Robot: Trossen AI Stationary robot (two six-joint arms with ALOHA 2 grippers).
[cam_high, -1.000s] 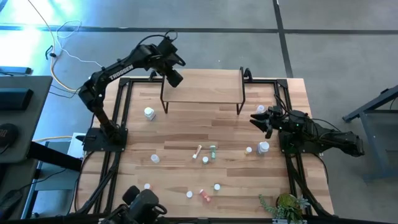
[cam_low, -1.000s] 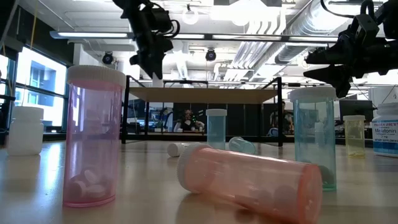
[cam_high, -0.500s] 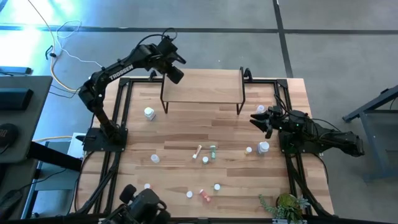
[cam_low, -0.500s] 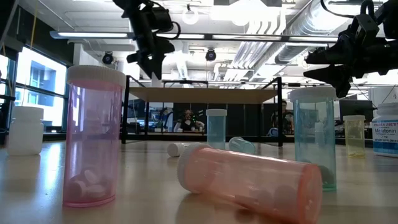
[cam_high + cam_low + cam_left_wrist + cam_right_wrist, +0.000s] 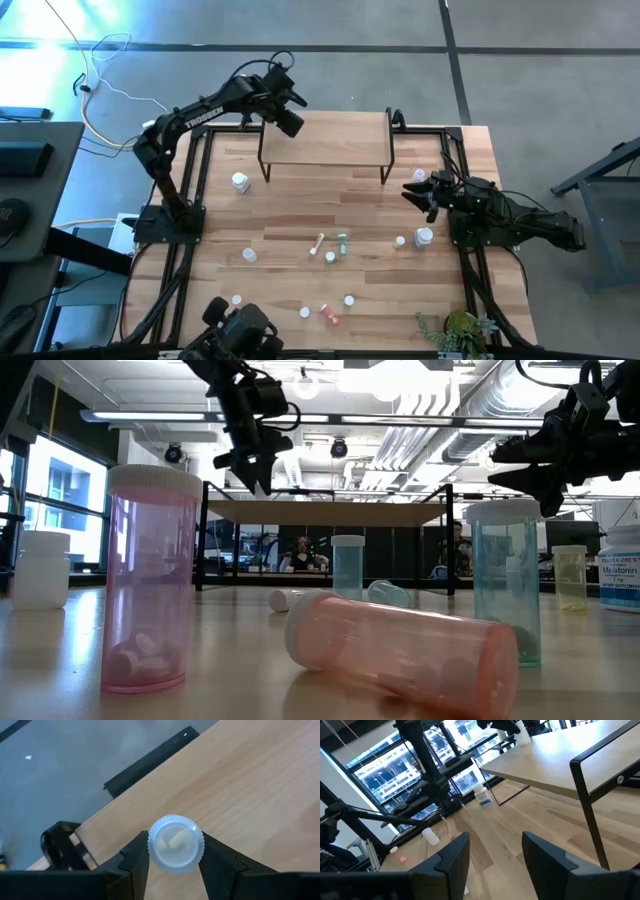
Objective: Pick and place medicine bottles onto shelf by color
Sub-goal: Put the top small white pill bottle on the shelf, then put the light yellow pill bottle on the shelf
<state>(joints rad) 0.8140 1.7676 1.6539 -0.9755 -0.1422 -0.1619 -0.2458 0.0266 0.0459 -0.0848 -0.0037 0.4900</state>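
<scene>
High view: the shelf is seen bare, while about a dozen medicine bottles remain scattered on the tabletop, so the sorting is judged barely begun. A clear, ribbed-cap vial holding yellowish pills is clenched by the left gripper above the shelf's left end. The right gripper is held released, empty, beside the shelf's right legs.

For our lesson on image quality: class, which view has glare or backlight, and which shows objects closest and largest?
High view: bluish glare at the top-left corner. Low view: bright window backlight on the left; the pink bottle and the lying reddish bottle loom large. Left wrist view: the clear bottle fills the centre above the shelf.
</scene>
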